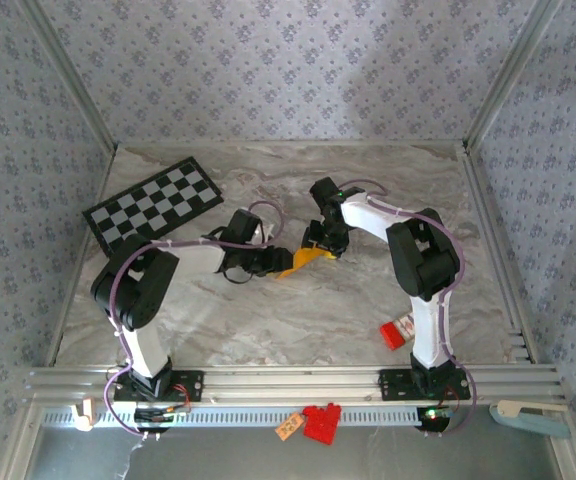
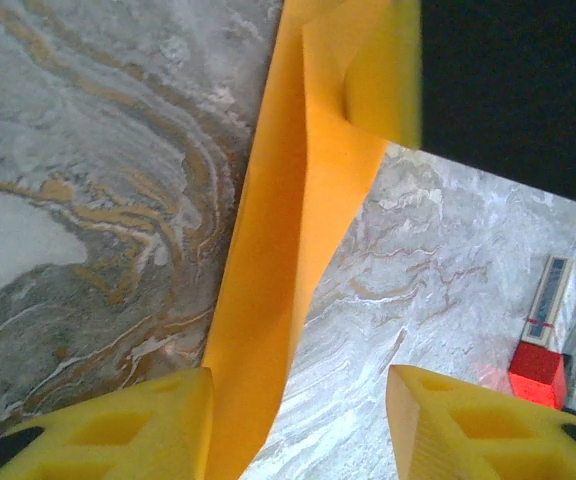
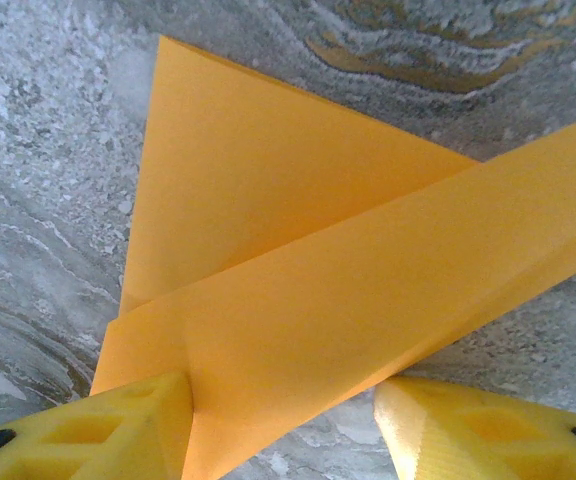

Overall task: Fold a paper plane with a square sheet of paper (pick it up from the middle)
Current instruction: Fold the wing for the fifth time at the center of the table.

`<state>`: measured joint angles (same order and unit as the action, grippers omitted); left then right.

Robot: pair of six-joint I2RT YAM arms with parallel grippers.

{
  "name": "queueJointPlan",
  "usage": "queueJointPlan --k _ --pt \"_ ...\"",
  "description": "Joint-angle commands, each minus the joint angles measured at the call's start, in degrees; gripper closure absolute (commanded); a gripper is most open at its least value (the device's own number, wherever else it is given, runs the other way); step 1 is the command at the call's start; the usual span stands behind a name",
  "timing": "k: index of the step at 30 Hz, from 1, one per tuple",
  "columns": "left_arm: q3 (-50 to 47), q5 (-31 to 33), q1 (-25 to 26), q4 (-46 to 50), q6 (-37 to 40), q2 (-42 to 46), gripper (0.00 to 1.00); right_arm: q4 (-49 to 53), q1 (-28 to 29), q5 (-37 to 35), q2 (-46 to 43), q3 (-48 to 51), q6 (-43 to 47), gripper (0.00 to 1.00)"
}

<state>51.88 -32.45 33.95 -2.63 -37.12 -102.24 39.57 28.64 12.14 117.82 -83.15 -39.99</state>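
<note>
The folded paper (image 1: 304,259) sits at mid-table between the two grippers, as a long strip with a triangular flap. The left gripper (image 2: 298,400) stands to its left, jaws moderately apart. The strip lies against one finger (image 2: 168,395), with bare table between it and the other. The right gripper (image 3: 283,410) stands just to the far right of the paper, jaws likewise apart and paper spanning the gap; whether it pinches the paper cannot be told. The marble table (image 1: 268,320) carries a checkered board (image 1: 153,205) at far left and a red block (image 1: 395,333) at near right, both well apart from the paper.
</note>
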Motion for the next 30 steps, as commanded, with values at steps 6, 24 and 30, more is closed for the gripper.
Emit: queueJointPlan --k 6,24,30 --pt "3.0 1.6 0.6 5.9 5.2 -2.9 0.51 0.7 0.2 -3.3 6.7 2.6 0.3 0.45" --pt "3.3 3.3 0.7 7.6 5.7 -4.8 0.68 1.6 0.0 -3.6 7.9 1.8 0.3 0.46" --pt "3.1 4.4 0.6 7.3 4.0 -4.9 0.70 1.9 0.0 -3.9 8.4 1.7 0.4 0.46"
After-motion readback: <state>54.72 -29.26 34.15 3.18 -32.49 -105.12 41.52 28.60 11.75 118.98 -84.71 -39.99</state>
